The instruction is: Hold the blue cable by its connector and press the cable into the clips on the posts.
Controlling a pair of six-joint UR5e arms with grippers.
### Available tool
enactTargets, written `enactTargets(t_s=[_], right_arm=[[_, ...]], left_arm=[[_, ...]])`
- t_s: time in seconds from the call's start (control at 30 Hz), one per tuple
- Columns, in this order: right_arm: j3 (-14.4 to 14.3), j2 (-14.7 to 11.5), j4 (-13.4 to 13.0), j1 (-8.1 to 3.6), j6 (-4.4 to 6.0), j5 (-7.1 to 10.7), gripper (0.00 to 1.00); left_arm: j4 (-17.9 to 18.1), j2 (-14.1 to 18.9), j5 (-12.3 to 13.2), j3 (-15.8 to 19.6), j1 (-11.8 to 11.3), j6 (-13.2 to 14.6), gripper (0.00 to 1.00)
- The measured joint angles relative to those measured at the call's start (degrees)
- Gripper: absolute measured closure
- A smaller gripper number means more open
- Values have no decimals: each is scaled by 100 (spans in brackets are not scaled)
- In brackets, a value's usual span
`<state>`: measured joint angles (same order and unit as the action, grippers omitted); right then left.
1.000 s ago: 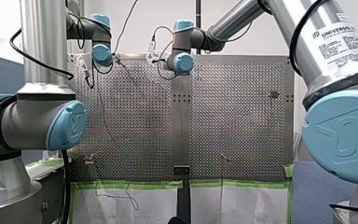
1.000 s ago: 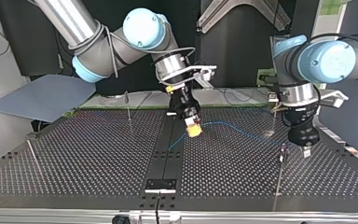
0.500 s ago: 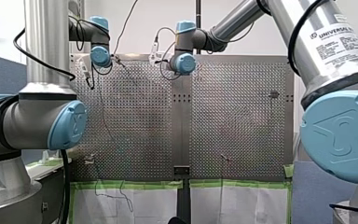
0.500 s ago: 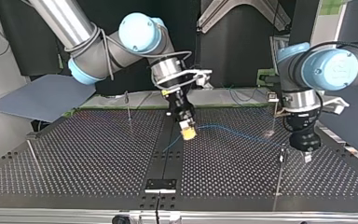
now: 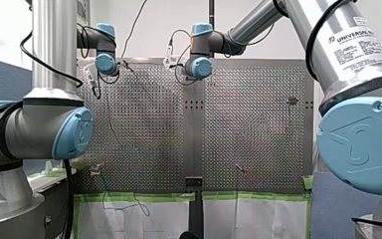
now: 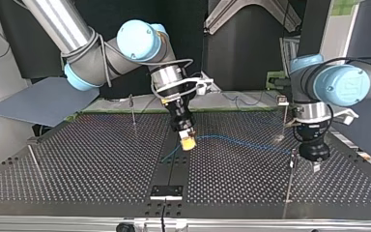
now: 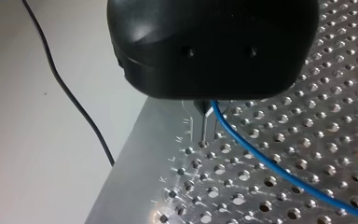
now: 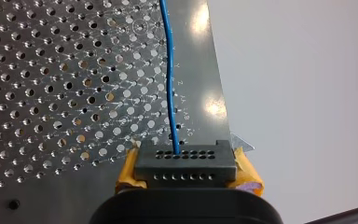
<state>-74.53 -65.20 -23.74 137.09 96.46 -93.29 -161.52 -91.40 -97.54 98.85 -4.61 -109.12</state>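
In the right wrist view, my right gripper (image 8: 185,173) is shut on a dark grey connector (image 8: 185,163), which sits between its yellow pads (image 8: 127,173). The blue cable (image 8: 170,74) leaves the connector and runs ahead over the perforated plate. The top view shows this gripper (image 6: 188,142) near the table's middle, with the cable (image 6: 241,141) sagging across to my left gripper (image 6: 315,164) at the right. In the left wrist view, my left gripper (image 7: 204,126) is shut on the blue cable (image 7: 265,161), just above the plate. A thin post (image 6: 291,176) stands right beside it.
More thin posts stand on the perforated table (image 6: 101,164): one at the back left (image 6: 133,110), one leaning at the near left (image 6: 35,164), one at the back right (image 6: 285,118). A black wire (image 7: 70,98) hangs beyond the table edge. A dark seam strip (image 6: 171,169) runs down the middle.
My right gripper has carried the connector toward the top view's left and a little nearer the camera, drawing the cable along. My left gripper has sunk slightly beside the post.
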Motion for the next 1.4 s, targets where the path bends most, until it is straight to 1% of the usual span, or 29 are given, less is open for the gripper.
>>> enactTargets(t_s=[0.2, 0.47, 0.63, 0.73, 0.87, 0.97, 1.13, 1.3, 1.4], right_arm=[[1, -1, 14, -5, -35, 15, 100], [2, -4, 21, 5, -62, 32, 100], [2, -4, 20, 24, -99, 79, 100], [2, -3, 18, 11, -109, 101, 100], [4, -1, 12, -34, -99, 102, 100], [5, 1, 9, -82, -91, 101, 100], [26, 11, 8, -189, -71, 95, 100], [115, 72, 37, -268, -51, 105, 100], [172, 151, 76, -295, -48, 109, 100]], left_arm=[[-43, -28, -12, -6, -13, -27, 100], [-99, 14, -64, -8, -25, -100, 100], [-108, 47, -69, -8, -43, -172, 100], [-100, 89, -77, -8, -63, -217, 100], [-60, 108, -54, -8, -112, -260, 100], [15, 109, 11, -8, -175, -277, 100], [190, 79, 125, -11, -276, -395, 100], [286, -100, 284, -54, -325, -491, 100], [308, -187, 323, -65, -334, -503, 100]])
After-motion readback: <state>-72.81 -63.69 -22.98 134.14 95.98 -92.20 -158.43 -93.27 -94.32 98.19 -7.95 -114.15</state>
